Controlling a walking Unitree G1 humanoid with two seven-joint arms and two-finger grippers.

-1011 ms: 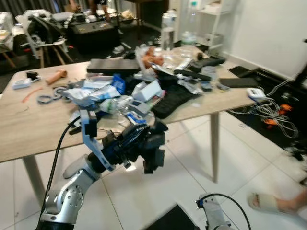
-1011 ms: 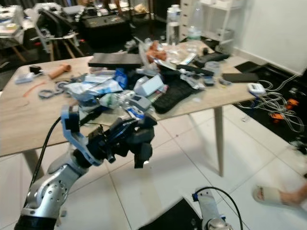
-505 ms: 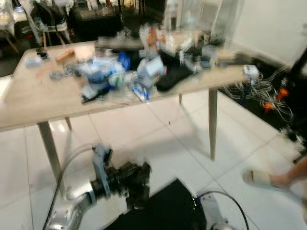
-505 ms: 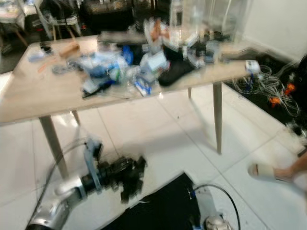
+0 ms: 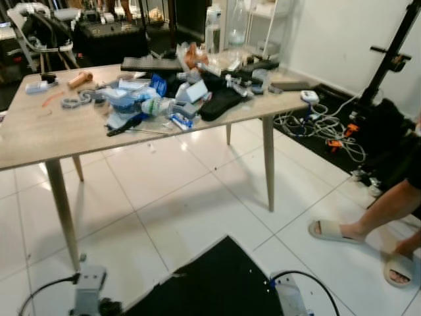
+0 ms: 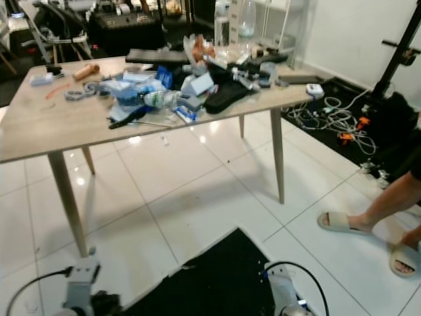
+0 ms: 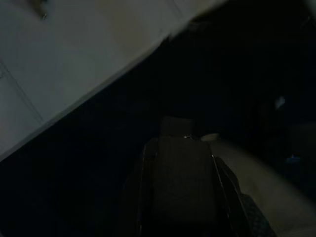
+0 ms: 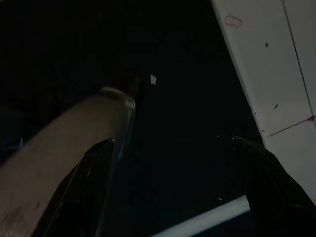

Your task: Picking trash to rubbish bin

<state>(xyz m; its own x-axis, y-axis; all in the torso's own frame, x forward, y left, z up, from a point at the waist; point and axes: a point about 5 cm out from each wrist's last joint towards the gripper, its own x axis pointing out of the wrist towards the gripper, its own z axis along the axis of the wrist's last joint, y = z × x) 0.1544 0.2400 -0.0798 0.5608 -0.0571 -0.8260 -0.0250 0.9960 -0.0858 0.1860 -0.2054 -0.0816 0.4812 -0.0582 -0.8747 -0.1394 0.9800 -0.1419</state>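
Trash heap [image 5: 168,99] (wrappers, plastic bottle, packets) lies on the wooden desk [image 5: 39,141], across the middle and up to its near edge; a person's sandalled feet [image 5: 339,230] stand on the white tile floor [image 5: 197,197] to the robot's right. Both arms hang low over a black mat [image 5: 217,283]. Left gripper [image 7: 182,163]: fingers look pressed together, view very dark; right gripper [image 8: 182,168]: fingers spread wide, nothing between them.

No readable text anywhere
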